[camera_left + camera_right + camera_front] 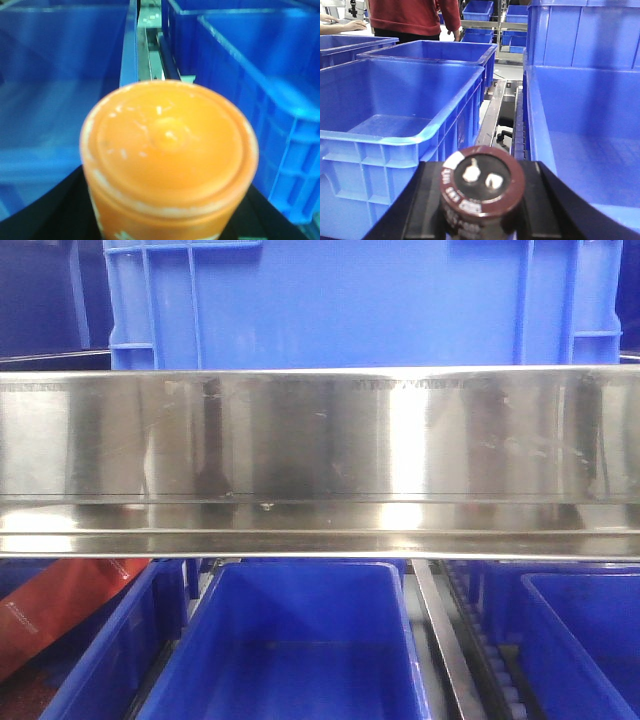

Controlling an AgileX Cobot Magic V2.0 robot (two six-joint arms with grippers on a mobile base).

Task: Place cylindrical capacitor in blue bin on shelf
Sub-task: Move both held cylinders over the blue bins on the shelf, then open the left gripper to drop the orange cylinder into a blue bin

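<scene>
1. The cylindrical capacitor is a short round can, dark brown and glossy. It has a white patch at the rim and two small metal pins on its flat top. It is held in the air, outside of every bin.
2. The right gripper has two matte black fingers. They press on the left and right sides of the capacitor and pinch it.
3. The left gripper pinches one orange cylinder between its black fingers. The cylinder is smooth plastic with pale worn marks.
4. Left of the capacitor stand three blue bins of ribbed plastic, and the nearest bin has a rounded rim. Right of the capacitor is one deeper bin.
5. Behind the capacitor, between the bins, runs one narrow metal roller track. Far behind it stands a person in a red top.
6. The shelf shows one broad rail of shiny, scratched steel, which fills the middle of the front view.
</scene>
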